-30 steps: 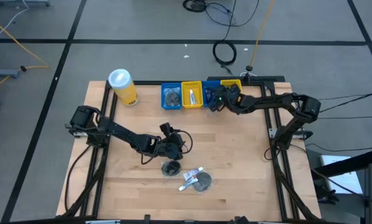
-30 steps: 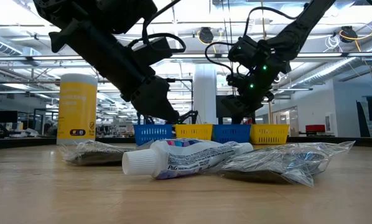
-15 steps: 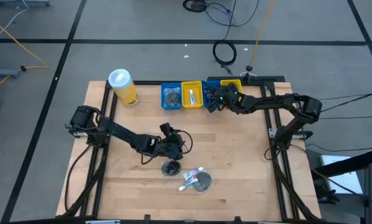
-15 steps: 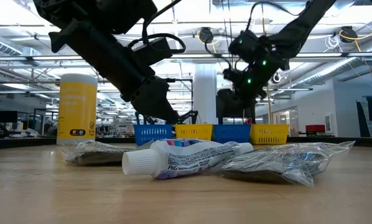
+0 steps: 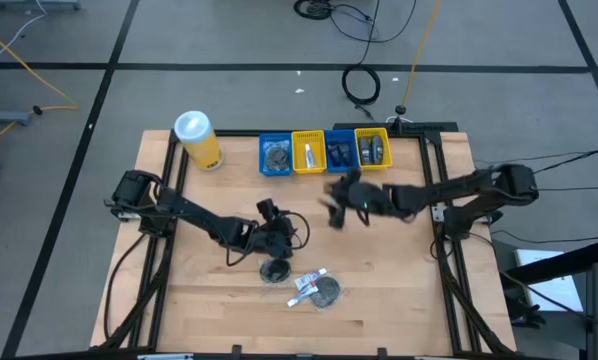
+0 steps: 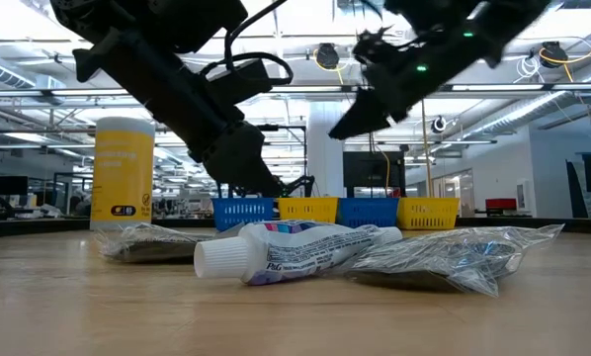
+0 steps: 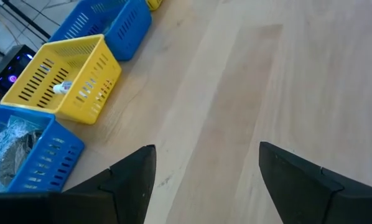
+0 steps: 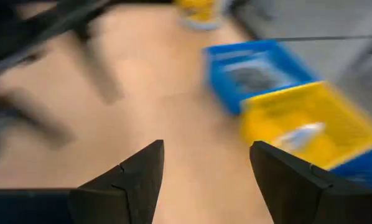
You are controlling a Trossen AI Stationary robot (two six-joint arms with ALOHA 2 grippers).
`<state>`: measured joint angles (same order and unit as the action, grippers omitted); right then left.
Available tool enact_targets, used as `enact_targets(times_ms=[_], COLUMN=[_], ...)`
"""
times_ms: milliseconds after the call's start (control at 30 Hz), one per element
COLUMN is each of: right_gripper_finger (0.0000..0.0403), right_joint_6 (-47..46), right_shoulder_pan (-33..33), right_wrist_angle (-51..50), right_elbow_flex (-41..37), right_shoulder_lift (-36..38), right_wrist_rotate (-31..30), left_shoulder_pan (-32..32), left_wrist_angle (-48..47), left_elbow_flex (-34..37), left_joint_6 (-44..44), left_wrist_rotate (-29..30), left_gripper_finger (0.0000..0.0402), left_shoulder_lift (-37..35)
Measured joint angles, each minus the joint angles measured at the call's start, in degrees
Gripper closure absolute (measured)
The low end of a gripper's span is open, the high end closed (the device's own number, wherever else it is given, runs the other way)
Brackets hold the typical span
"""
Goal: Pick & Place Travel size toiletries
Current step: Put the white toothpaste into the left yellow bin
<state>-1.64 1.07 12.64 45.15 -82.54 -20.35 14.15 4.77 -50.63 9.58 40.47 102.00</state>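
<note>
- Now the left gripper (image 5: 276,243) hangs with empty, spread fingers just beside the bagged dark grey disc (image 5: 274,269), so picking looks in hand.
- White toothpaste tube (image 5: 308,283) and second bagged disc (image 5: 325,292) lie nearby.
- Right gripper (image 5: 337,205), spread and empty, is mid-table.
- Next: lower onto the disc and grip.

Bare table (image 5: 379,270) right of the toiletries (image 5: 314,288); bins (image 5: 324,152) line the far edge.

The table (image 5: 379,270) is pale wood, smooth and matt. The blue bins (image 7: 30,158) and yellow bins (image 7: 68,84) are slotted plastic. Crinkled clear wrap, glossy, covers the dark discs (image 6: 454,259). The white tube (image 6: 295,249) looks like shiny plastic with a ribbed cap.
</note>
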Motion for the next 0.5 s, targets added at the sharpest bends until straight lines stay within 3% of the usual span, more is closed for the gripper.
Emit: enact_targets(times_ms=[167, 300, 500], right_gripper_finger=[0.0178, 0.0179, 0.0179], right_joint_6=[-4.05, -6.76, -8.16], right_shoulder_pan=[-7.73, -11.97, -15.31], right_wrist_angle=[11.73, 21.45, 28.97], right_elbow_flex=[-8.34, -15.07, -18.57], right_shoulder_lift=[-1.07, -1.52, -6.06], right_wrist_rotate=[5.71, 5.65, 8.02], left_shoulder_pan=[1.91, 3.11, 2.43], left_wrist_angle=[-5.60, -5.66, 8.60], left_elbow_flex=[-0.01, 0.18, 5.29], left_joint_6=[-2.71, -3.22, -10.01], left_wrist_rotate=[1.23, 1.89, -9.14], left_gripper_finger=[0.0127, 0.0132, 0.0131], left_shoulder_lift=[-1.40, -2.98, -3.15])
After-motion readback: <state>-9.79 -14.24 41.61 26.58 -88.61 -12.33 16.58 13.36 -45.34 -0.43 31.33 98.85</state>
